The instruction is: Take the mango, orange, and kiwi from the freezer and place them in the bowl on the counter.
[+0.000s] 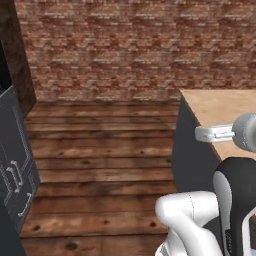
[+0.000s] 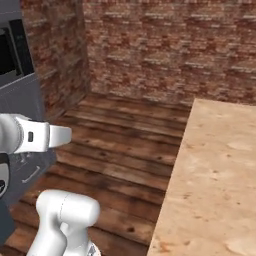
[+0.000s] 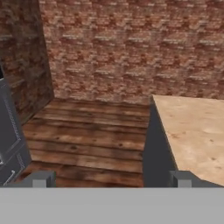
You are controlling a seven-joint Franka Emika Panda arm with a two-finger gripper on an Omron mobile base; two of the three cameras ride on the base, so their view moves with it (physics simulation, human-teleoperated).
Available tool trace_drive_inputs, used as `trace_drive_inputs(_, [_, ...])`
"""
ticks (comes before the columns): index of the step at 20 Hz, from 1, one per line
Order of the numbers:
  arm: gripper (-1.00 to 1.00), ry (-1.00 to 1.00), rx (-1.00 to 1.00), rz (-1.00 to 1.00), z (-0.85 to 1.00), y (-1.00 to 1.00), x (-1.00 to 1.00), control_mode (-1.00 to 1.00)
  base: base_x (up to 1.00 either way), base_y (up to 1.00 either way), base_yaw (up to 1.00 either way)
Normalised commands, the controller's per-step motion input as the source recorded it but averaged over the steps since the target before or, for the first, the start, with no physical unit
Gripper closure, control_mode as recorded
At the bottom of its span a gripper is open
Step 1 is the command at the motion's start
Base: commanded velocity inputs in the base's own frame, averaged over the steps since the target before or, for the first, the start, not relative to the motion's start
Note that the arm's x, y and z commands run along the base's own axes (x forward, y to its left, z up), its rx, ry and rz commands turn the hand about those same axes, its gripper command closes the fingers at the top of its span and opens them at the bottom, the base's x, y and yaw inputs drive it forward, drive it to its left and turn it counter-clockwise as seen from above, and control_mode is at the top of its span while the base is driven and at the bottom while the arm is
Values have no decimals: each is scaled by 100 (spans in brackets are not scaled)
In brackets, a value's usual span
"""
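Observation:
My gripper [image 3: 111, 179] is open: its two dark fingertips [image 3: 40, 179] stand far apart at the bottom of the hand view, with nothing between them. It points over a wooden floor toward a brick wall. The counter [image 1: 220, 107] [image 2: 215, 175] [image 3: 197, 127], a pale tan speckled worktop, lies to the right, and the part I see is bare. The mango, orange, kiwi, bowl and freezer are out of view.
A dark grey cabinet unit with bar handles [image 1: 15, 172] [image 2: 25, 100] [image 3: 11, 140] stands at the left. Between it and the counter's dark end panel [image 1: 192, 150] runs open plank floor [image 1: 100, 160]. The brick wall [image 1: 130, 45] closes the far side.

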Motion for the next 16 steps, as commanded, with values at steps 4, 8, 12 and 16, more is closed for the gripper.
trace_drive_inputs(4, [-100,0,0,0,0,0,0,100,100,1,45])
trace_drive_inputs(8, [-100,0,0,0,0,0,0,100,73,0,66])
trace_drive_inputs(12, [-100,0,0,0,0,0,0,100,30,3,78])
trace_drive_inputs(16, [-100,0,0,0,0,0,0,100,33,0,70])
